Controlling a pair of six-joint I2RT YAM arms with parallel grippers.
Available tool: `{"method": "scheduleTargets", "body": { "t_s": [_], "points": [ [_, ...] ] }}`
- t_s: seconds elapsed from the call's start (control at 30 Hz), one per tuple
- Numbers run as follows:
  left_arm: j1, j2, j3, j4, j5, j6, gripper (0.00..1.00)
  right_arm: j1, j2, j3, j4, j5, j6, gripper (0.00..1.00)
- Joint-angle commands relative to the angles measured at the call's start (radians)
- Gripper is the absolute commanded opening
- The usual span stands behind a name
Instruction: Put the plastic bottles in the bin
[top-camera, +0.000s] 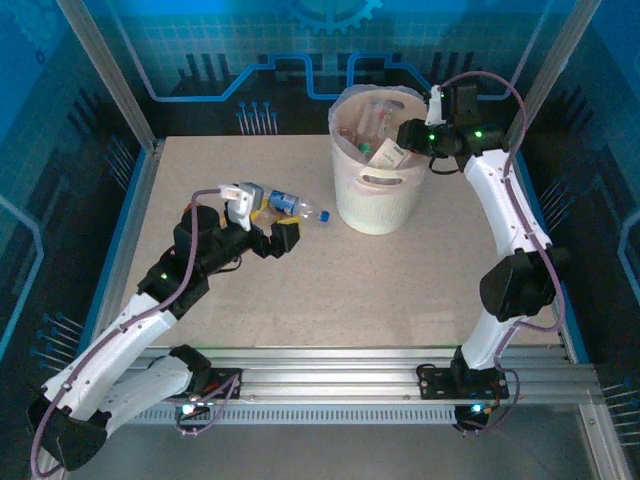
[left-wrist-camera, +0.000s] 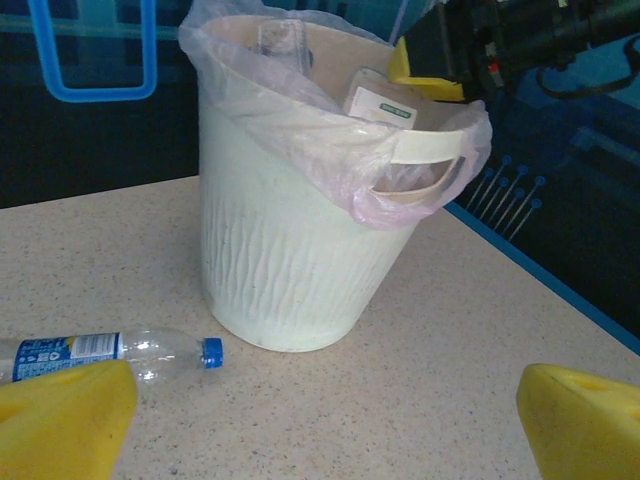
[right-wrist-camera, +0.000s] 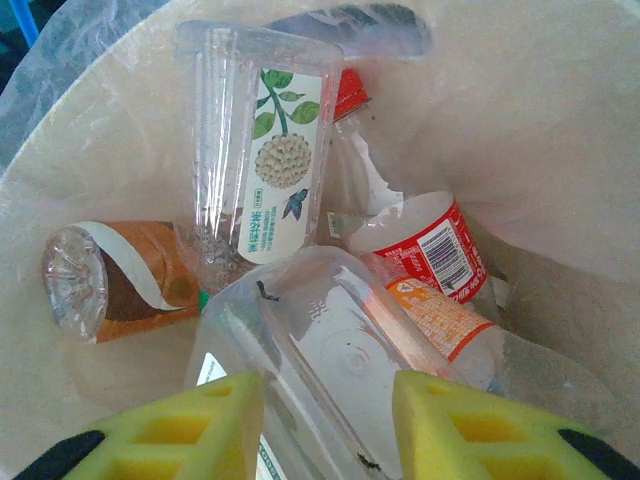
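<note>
The white bin (top-camera: 377, 205) stands at the back of the table, lined with a thin plastic bag. My right gripper (top-camera: 400, 140) hangs over its rim, yellow pads part open just above a clear square bottle (right-wrist-camera: 330, 340). Below it lie a clear bottle with a leaf label (right-wrist-camera: 270, 150), a red-labelled bottle (right-wrist-camera: 425, 240) and a crushed brown one (right-wrist-camera: 110, 280). Left of the bin, on the table, lies a clear bottle with blue label and blue cap (top-camera: 292, 205) (left-wrist-camera: 110, 350). My left gripper (top-camera: 266, 220) (left-wrist-camera: 325, 425) hovers open high above the table, empty.
The bin (left-wrist-camera: 290, 260) fills the middle of the left wrist view, its handle slot (left-wrist-camera: 420, 160) facing right. Blue walls and metal posts enclose the table; a rail (top-camera: 330, 385) runs along the near edge.
</note>
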Motion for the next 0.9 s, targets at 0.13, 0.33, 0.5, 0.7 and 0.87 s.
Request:
{"method": "scheduleTargets", "body": {
  "t_s": [0.13,0.33,0.5,0.7,0.87],
  "points": [
    [-0.005,0.004,0.018,-0.069,-0.246,-0.099,0.99,0.004,0.008,0.02,-0.112,0.065,-0.076,0.42],
    [0.035,0.019,0.043,-0.163,-0.392,-0.232,0.99,0.027,0.039,0.135,-0.159,0.091,-0.106,0.58],
    [0.118,0.009,0.019,-0.198,-0.403,-0.351,0.99,0.037,0.089,0.312,-0.241,0.103,-0.13,0.9],
    [0.261,0.019,-0.018,-0.24,-0.384,-0.47,0.99,0.067,0.082,0.413,-0.302,0.124,-0.148,1.0],
    [0.385,0.109,-0.019,-0.254,-0.349,-0.524,0.99,0.085,0.009,0.363,-0.308,0.124,-0.129,1.0]
  ]
}}
